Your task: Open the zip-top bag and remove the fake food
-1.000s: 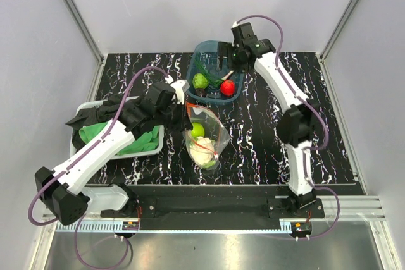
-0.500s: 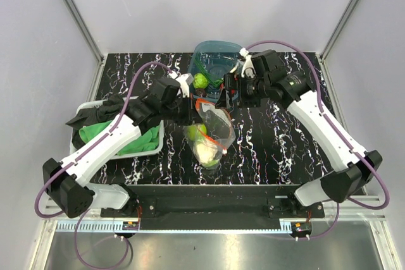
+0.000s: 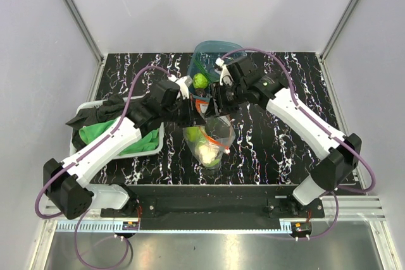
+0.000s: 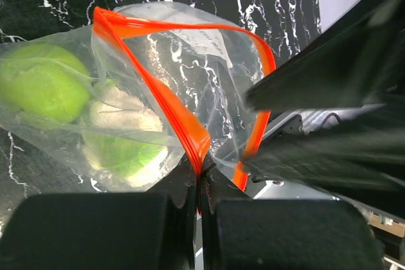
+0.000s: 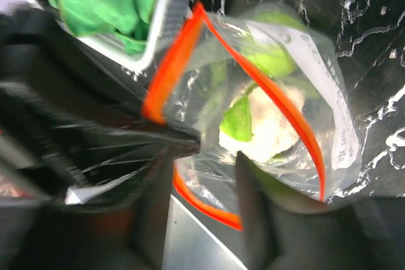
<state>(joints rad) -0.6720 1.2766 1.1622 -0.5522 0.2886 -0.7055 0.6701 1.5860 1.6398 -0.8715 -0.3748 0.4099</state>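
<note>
Top view: black marbled table point(image 3: 285, 80); the zip-top bag point(image 3: 212, 143) lies near its front middle, between the two arms, with its orange-red strip raised at the far end. Contents: green apple point(image 3: 197, 133), cauliflower point(image 3: 204, 153). At the mouth's left edge, the left end effector point(image 3: 192, 115); just beside it on the right, the right end effector point(image 3: 213, 107). Behind them, a teal tub point(image 3: 212, 54), with a green ridged piece point(image 3: 200, 81) at its near left edge. At far left, a white tray point(image 3: 85, 107) holding green cloth point(image 3: 142, 140) and dark fabric. Left wrist view: the left end effector is pinched narrow on the orange-red strip, one lip clamped between its fingers; the mouth gapes; apple and cauliflower sit inside, at left. Right wrist view: the right end effector is about half open at the open mouth, the near orange lip running between its fingers; contact cannot be told through blur. Cauliflower with a green leaf shows inside; cloth and tray corner at upper left.
</note>
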